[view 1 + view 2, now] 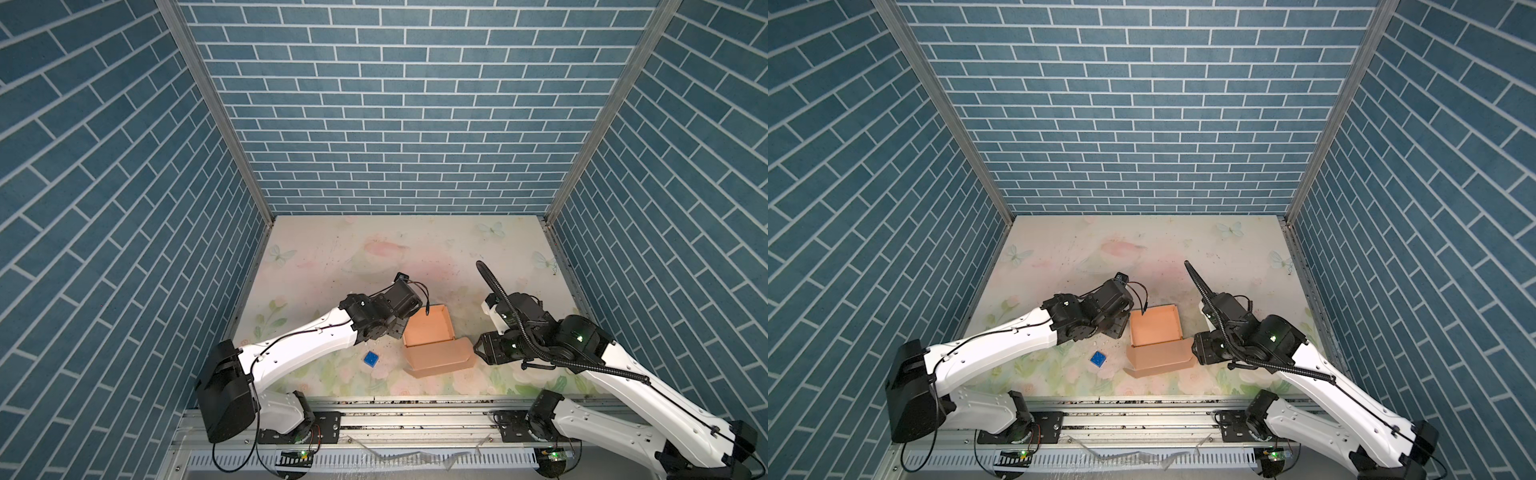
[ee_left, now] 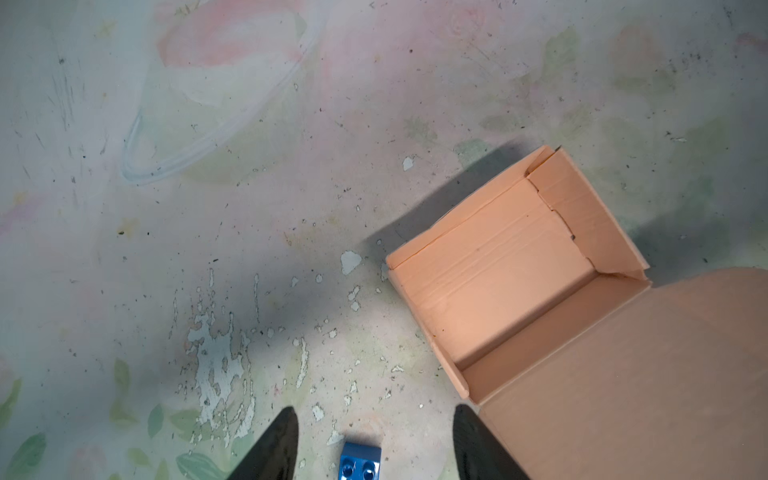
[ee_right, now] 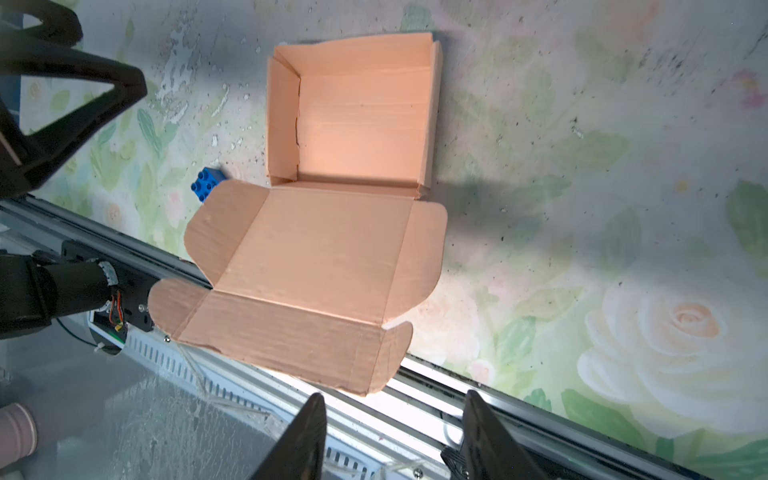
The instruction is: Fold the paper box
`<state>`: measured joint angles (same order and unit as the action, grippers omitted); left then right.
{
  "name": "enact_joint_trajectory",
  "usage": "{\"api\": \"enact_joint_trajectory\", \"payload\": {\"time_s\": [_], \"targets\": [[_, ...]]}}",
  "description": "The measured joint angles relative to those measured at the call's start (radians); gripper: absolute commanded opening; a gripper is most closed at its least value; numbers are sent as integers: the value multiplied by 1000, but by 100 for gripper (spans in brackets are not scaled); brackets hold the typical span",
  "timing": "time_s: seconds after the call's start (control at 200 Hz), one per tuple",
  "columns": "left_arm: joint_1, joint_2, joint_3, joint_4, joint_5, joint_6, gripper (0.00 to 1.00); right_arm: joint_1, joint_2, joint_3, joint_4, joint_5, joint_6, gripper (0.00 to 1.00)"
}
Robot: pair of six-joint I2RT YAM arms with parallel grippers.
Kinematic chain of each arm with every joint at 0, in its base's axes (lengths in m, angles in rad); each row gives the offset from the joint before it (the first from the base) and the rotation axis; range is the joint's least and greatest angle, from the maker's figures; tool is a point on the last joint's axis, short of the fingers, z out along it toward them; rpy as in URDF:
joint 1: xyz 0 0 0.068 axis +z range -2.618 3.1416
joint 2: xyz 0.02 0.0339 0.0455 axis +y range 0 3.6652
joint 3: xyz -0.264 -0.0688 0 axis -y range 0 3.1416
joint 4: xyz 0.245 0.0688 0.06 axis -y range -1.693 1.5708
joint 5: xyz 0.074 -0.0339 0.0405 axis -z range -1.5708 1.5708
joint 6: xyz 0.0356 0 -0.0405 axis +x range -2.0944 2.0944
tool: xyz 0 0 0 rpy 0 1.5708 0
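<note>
The paper box (image 1: 428, 330) is peach-tan cardboard and lies near the table's front in both top views, its tray (image 1: 1154, 328) standing open. Its lid (image 3: 324, 257) is swung out flat toward the front rail, side flaps spread. My left gripper (image 2: 376, 411) is open just beside the tray's left wall (image 2: 451, 374), with nothing between its fingers. My right gripper (image 3: 395, 395) is open too, close to the right end of the lid (image 1: 440, 357) and not touching it. Its fingertips (image 3: 318, 399) sit just short of the lid's front flap.
A small blue studded brick (image 1: 370, 358) lies on the floral mat (image 1: 374, 266) left of the box, below my left gripper (image 1: 397, 328). A metal rail (image 1: 415, 411) runs along the front edge. Blue brick-pattern walls enclose three sides.
</note>
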<state>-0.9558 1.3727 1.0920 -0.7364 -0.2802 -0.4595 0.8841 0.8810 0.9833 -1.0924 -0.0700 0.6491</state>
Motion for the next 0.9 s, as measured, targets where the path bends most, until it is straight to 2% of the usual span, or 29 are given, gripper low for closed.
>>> {"api": "enact_joint_trajectory", "payload": {"time_s": [0.4, 0.81, 0.9], "targets": [[0, -10, -45, 18, 25, -32, 62, 61, 37, -106, 57, -5, 117, 39], [0, -10, -75, 51, 42, -35, 61, 64, 64, -153, 137, 6, 198, 26], [0, -10, -76, 54, 42, -34, 61, 65, 65, -164, 149, 6, 212, 18]]}}
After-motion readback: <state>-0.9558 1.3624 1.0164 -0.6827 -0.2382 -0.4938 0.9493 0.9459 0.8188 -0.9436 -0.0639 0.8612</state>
